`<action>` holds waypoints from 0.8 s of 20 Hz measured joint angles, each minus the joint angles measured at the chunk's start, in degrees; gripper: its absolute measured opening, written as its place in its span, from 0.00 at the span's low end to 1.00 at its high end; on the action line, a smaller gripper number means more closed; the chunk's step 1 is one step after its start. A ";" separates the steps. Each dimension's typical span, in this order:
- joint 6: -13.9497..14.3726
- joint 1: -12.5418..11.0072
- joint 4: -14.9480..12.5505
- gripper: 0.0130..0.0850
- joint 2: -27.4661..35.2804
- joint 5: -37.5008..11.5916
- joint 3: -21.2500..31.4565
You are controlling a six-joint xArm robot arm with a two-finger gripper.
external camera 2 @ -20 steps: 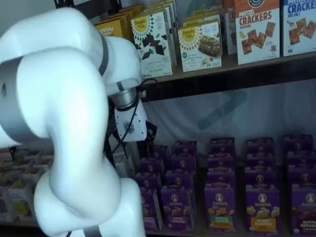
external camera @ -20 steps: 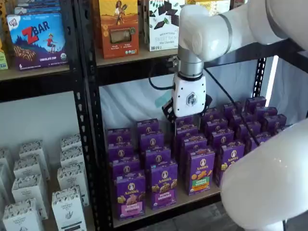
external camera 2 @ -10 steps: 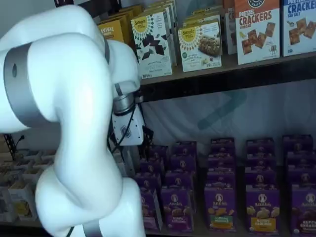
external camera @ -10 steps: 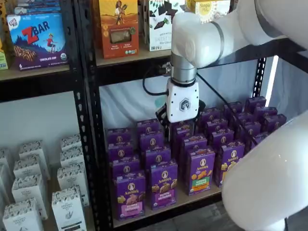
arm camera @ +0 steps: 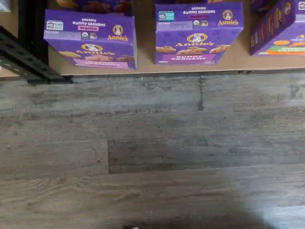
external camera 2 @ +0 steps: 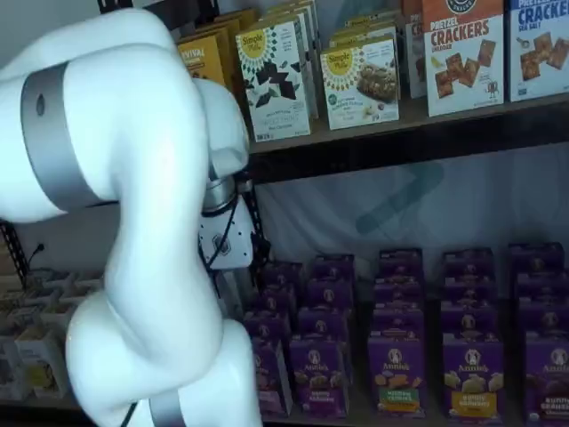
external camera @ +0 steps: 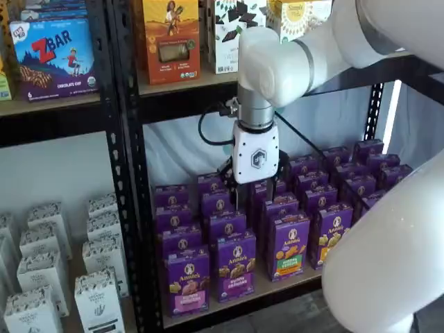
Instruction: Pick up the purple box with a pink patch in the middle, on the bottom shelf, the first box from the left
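The purple box (external camera: pixel 187 281) stands upright at the front left of the bottom shelf (external camera: pixel 243 300), with the pink patch (external camera: pixel 188 300) across its lower front. In the wrist view the purple box (arm camera: pixel 90 40) and its pink patch (arm camera: pixel 97 62) show from above at the shelf's front edge. My gripper (external camera: pixel 255 197) hangs above the middle rows, up and to the right of that box. Its black fingers are open and hold nothing. In a shelf view its white body (external camera 2: pixel 222 251) and black fingers show, beside the arm.
Several more purple boxes fill the shelf in rows, among them an orange-brown-label box (external camera: pixel 236 267) and a green-label box (external camera: pixel 288 246). A black rack upright (external camera: pixel 128 208) stands left of the target. White boxes (external camera: pixel 97 298) fill the neighbouring bay. Grey plank floor (arm camera: pixel 152 152) lies below.
The gripper has moved left and a little lower across the rows of purple boxes, nearer the left column. Its fingers stay open.
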 joint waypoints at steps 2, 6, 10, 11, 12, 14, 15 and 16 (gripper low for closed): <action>0.29 0.35 0.15 1.00 0.81 -0.37 -0.17; -0.40 0.37 1.38 1.00 2.12 -1.87 -0.05; -1.99 -0.18 3.08 1.00 3.93 -4.13 0.35; -2.22 -0.28 3.27 1.00 4.27 -4.78 0.50; -2.36 -0.36 3.35 1.00 4.64 -5.36 0.61; -2.59 -0.54 3.44 1.00 5.49 -6.56 0.85; -2.65 -0.61 3.42 1.00 5.87 -7.02 0.92; -2.71 -0.72 3.34 1.00 6.39 -7.79 1.09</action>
